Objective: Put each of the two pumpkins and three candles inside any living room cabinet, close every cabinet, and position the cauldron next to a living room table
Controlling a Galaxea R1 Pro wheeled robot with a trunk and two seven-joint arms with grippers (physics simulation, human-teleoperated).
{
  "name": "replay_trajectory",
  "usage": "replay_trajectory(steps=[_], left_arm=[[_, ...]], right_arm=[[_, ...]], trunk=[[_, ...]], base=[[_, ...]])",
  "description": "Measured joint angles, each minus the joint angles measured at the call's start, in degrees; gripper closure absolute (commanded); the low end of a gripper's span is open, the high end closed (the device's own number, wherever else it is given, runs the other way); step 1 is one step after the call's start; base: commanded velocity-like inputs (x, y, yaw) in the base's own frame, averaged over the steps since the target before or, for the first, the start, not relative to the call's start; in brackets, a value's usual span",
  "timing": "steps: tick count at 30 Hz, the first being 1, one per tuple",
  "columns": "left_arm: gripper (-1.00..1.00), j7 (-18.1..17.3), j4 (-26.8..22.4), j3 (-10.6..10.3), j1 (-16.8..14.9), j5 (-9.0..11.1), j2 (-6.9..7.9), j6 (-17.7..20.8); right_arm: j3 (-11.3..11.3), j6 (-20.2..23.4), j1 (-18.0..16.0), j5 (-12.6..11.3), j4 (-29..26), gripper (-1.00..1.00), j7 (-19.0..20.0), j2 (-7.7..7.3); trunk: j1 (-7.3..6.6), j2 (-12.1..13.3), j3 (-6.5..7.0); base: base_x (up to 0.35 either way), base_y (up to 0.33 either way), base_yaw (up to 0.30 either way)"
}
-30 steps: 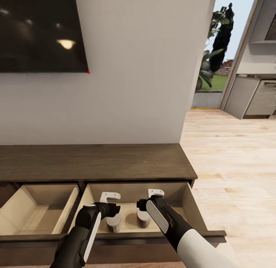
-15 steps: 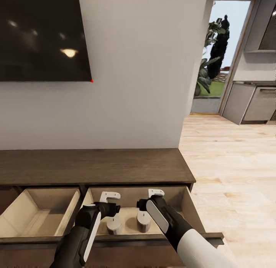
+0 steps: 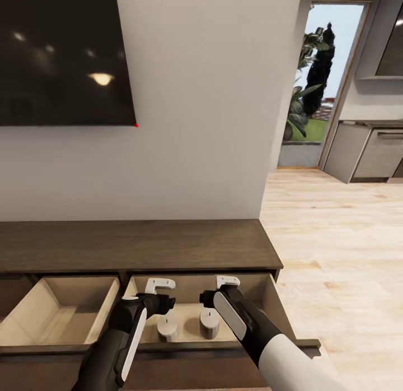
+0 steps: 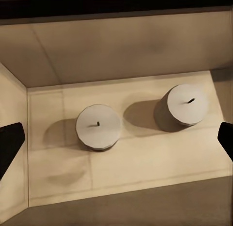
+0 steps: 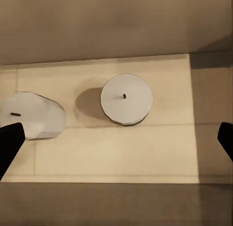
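Inside the open right-hand drawer of the cabinet (image 3: 140, 242) we see two candles standing upright, near each other but apart. Our left end effector (image 3: 159, 283) hangs directly above the left candle (image 3: 167, 326), its fingers spread wide and holding nothing. Our right end effector (image 3: 227, 281) hangs above the right candle (image 3: 209, 324), also wide and empty. Both candles lie straight below us, with the wicks pointing up. We judge these two already placed, so the coming move is probably upward, out of the drawer.

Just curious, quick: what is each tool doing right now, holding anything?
Left tool: open, holding nothing, above two candles.
Right tool: open, holding nothing.
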Motion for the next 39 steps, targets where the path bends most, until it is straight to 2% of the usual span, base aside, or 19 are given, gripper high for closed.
replay_trajectory(steps=[39], left_arm=[[-1.0, -0.08, -0.44, 0.0, 0.0, 0.0, 0.0, 0.0]], right_arm=[[0.06, -0.46, 0.0, 0.08, -0.26, -1.0, -0.02, 0.0]], trunk=[[-8.57, 15.64, 7.0]], base=[[0.0, 0.0, 0.0]])
